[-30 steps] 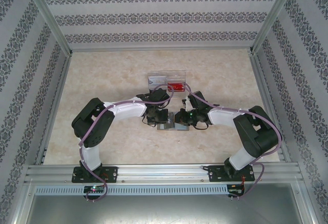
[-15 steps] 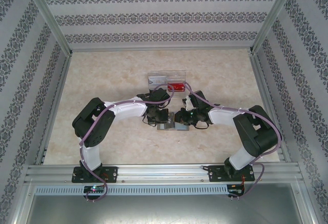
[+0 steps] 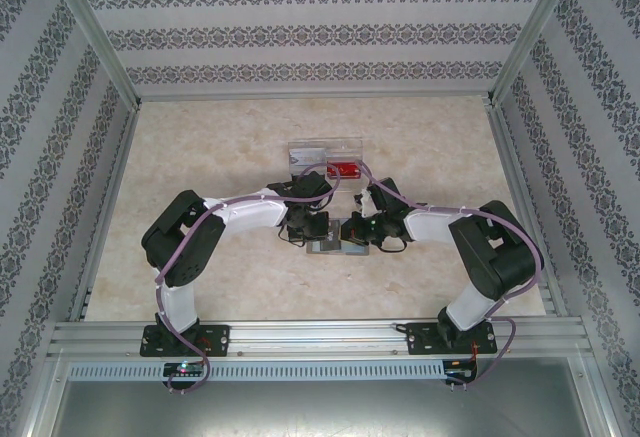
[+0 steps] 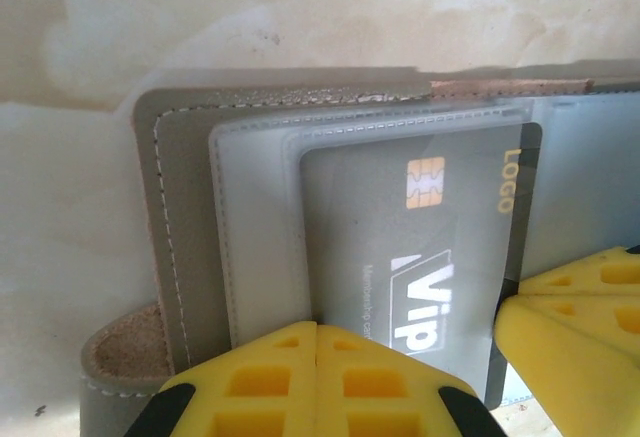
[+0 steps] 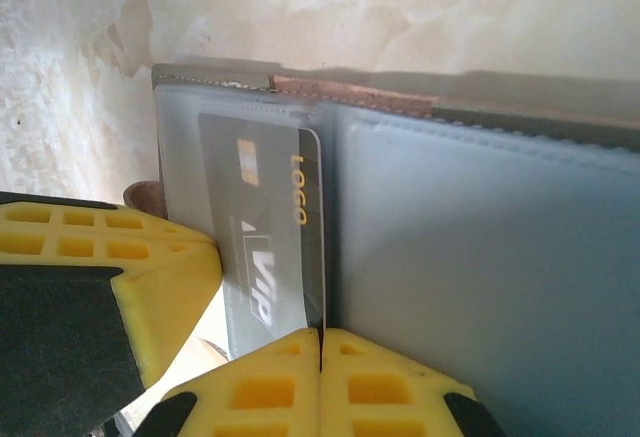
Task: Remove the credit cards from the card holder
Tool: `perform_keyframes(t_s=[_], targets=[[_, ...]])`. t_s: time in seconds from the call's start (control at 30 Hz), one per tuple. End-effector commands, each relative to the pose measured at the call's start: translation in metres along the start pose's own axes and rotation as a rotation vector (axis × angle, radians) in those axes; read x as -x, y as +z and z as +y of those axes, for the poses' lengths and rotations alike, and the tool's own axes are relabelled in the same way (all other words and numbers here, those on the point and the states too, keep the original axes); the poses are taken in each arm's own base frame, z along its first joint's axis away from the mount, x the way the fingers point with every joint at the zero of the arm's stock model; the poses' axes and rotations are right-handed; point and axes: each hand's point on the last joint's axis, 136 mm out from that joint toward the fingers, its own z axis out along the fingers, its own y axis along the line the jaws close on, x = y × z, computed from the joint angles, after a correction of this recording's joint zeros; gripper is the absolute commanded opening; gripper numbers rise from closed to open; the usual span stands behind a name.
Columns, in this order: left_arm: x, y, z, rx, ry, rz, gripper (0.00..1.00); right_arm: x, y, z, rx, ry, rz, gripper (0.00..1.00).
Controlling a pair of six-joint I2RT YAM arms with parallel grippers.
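A table with a pale, marbled beige top is seen. The grey card holder is laid open and flat on it near the middle. A clear plastic box is placed near it, on the far side.

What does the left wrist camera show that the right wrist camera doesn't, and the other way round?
Left wrist view: the card holder's grey outer flap with its white stitching. Right wrist view: the wide pale blue-grey pocket on the holder's other half. Both: the grey VIP card sticking out of its clear sleeve, plus the shut left gripper and the right gripper pinching that card.
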Motion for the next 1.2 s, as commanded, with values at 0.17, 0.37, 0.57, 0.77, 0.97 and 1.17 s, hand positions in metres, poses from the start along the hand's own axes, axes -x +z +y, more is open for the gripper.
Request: perform_keyframes(t_s=[0.17,0.37,0.57,0.77,0.97,1.17], targets=[[-0.008,0.010,0.017,0.086,-0.004,0.026,0.00,0.005,-0.013,-0.008,-0.004,-0.002,-0.044,0.00],[-0.009,0.010,0.021,0.096,-0.008,0.031,0.00,0.002,-0.018,-0.017,-0.009,0.019,-0.041,0.00],[-0.009,0.010,0.018,0.087,-0.002,0.031,0.00,0.004,-0.017,-0.012,0.018,0.017,-0.034,0.11],[-0.008,0.010,0.016,0.078,-0.001,0.033,0.00,0.009,-0.012,-0.007,0.043,0.012,-0.029,0.22],[-0.009,0.011,0.014,0.072,0.002,0.038,0.00,0.010,-0.004,-0.003,0.065,0.010,-0.011,0.22],[-0.009,0.010,0.016,0.080,0.001,0.035,0.00,0.008,-0.005,-0.010,0.046,0.016,-0.013,0.07]])
